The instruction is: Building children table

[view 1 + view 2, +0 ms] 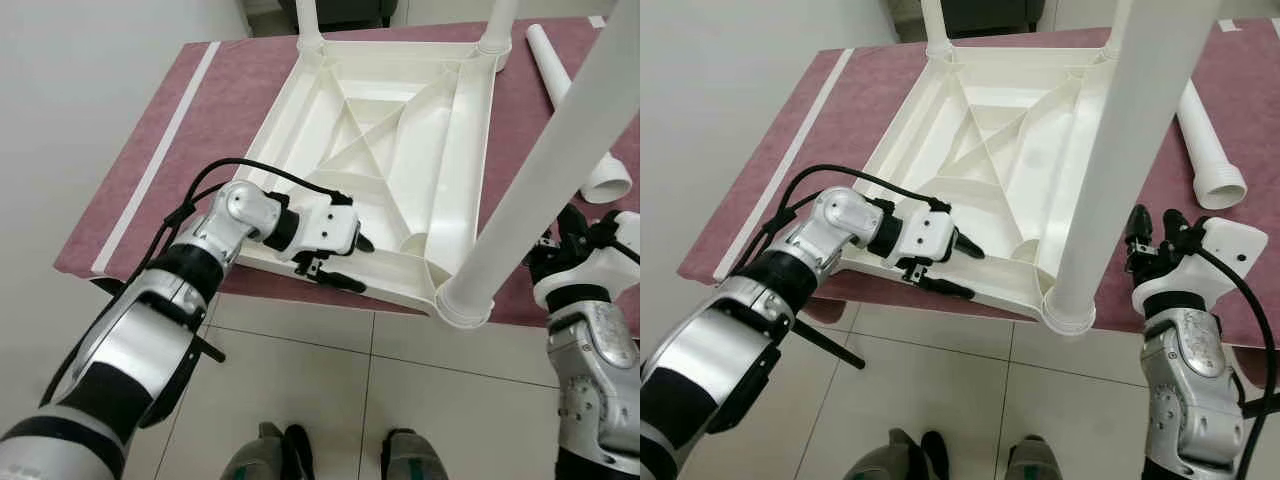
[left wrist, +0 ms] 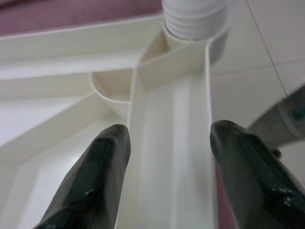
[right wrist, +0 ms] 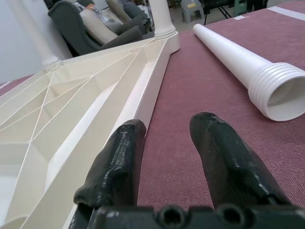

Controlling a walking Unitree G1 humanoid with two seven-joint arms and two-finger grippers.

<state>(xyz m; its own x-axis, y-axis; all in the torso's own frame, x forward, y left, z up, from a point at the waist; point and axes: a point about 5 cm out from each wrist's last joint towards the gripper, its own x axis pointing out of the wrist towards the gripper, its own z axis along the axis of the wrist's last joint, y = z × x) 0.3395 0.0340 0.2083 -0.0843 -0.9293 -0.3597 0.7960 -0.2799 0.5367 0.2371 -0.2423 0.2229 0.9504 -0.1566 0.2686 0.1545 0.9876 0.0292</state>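
On the maroon cloth-covered table (image 1: 120, 190) lies the upturned white plastic children's tabletop (image 1: 380, 150), its ribbed underside facing up and its near edge overhanging the tiled floor (image 1: 330, 370). The left end effector (image 1: 338, 262) straddles that near rim with fingers (image 2: 102, 157) spread and not clamped. Three white plastic legs stand in corner sockets; the near-right leg (image 1: 540, 170) leans toward the camera. A fourth, threaded white leg (image 1: 1205, 140) lies loose on the cloth, so the near-left socket looks empty. The right end effector (image 1: 1152, 240) hovers open beside the tabletop. The tabletop could probably slide off the edge if pushed carelessly, and the loose leg may roll away.
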